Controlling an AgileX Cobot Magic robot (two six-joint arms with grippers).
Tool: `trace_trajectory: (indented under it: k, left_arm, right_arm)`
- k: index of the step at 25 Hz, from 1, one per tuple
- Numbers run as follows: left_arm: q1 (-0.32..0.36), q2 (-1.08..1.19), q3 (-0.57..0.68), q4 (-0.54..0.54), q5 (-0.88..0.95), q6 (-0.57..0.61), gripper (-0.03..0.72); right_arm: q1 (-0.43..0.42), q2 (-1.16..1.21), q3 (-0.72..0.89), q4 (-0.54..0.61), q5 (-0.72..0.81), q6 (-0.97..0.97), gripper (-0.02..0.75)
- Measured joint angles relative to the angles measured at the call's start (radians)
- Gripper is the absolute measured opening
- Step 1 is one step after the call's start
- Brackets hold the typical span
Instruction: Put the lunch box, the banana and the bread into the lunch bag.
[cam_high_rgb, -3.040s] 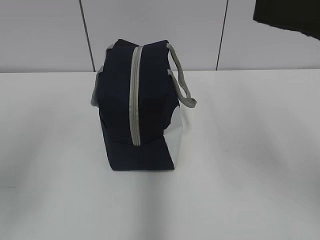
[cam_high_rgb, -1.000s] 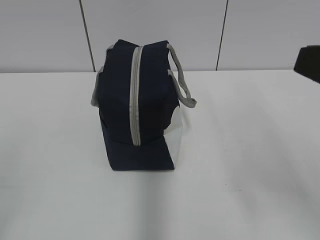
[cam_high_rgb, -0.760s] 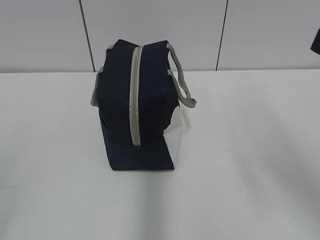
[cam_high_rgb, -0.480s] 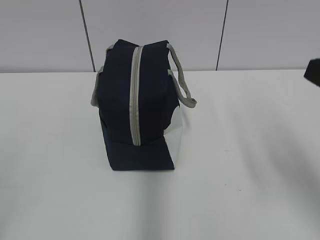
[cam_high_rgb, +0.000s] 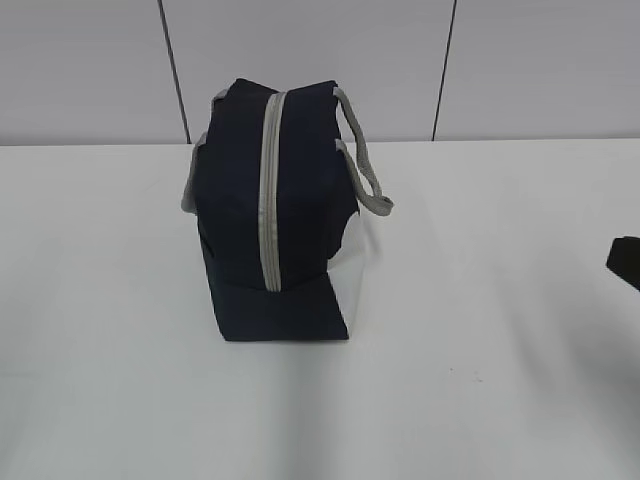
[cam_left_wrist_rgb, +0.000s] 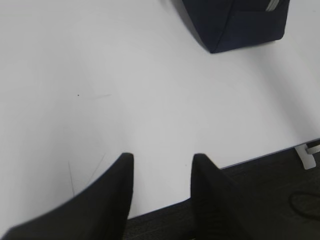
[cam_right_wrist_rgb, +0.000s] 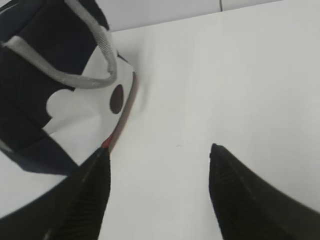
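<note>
- Lunch bag (cam_high_rgb: 275, 215) stands near the middle of the white table (cam_high_rgb: 480, 380), navy fabric with its grey zipper (cam_high_rgb: 268, 190) running over the top and down the near end; the zipper looks fully closed.
- Grey strap handles (cam_high_rgb: 362, 165) droop to either side, and a white side panel (cam_high_rgb: 348, 275) faces right.
- Left gripper (cam_left_wrist_rgb: 161, 172) hangs over bare table near the front edge, jaws spread and empty, with the bag's lower corner well away at the upper right of its wrist view.
- Right gripper (cam_right_wrist_rgb: 157, 172) has its jaws spread wide and pinches nothing; in its wrist view it sits just beside the bag's white panel and a drooping strap. Only a dark sliver of that arm (cam_high_rgb: 625, 262) shows at the right edge of the exterior view.
- No lunch box, banana or bread shows in any view, so I cannot tell where they are; they may already be inside.
- Risks, as I judge them: if packing remains, the closed zipper blocks any loading; a finger could snag the loose strap and drag or tip the bag.
</note>
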Motion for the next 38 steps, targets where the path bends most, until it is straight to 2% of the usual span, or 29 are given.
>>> trace_trajectory:
  k: [6, 9, 11, 15, 20, 24, 32, 34, 38]
  left_arm:
    - [0.000, 0.000, 0.000, 0.000, 0.000, 0.000, 0.274]
    - [0.000, 0.000, 0.000, 0.000, 0.000, 0.000, 0.269]
    - [0.000, 0.000, 0.000, 0.000, 0.000, 0.000, 0.269]
    - [0.000, 0.000, 0.000, -0.001, 0.000, 0.000, 0.269]
    - [0.000, 0.000, 0.000, -0.001, 0.000, 0.000, 0.256]
    - [-0.001, 0.000, 0.000, -0.001, 0.000, 0.000, 0.245]
    - [-0.001, 0.000, 0.000, -0.002, 0.000, 0.000, 0.242]
    - [-0.001, 0.000, 0.000, -0.002, 0.000, 0.000, 0.242]
    - [-0.001, 0.000, 0.000, -0.002, 0.000, 0.000, 0.242]
  right_arm:
    - [0.000, 0.006, 0.006, 0.010, 0.035, -0.022, 0.459]
    - [0.000, 0.007, 0.006, 0.111, 0.022, -0.170, 0.459]
    - [0.002, 0.009, 0.009, 0.238, 0.020, -0.308, 0.459]
    - [0.019, 0.009, 0.013, 0.616, 0.031, -0.706, 0.459]
    - [0.075, 0.009, 0.013, 1.047, 0.141, -1.147, 0.459]
    - [0.119, 0.009, 0.009, 1.333, 0.228, -1.449, 0.459]
    - [0.207, -0.035, -0.106, 1.696, 0.561, -1.894, 0.459]
    - [0.221, -0.082, -0.138, 1.751, 0.653, -1.961, 0.459]
    - [0.227, -0.195, -0.213, 1.778, 0.878, -2.004, 0.459]
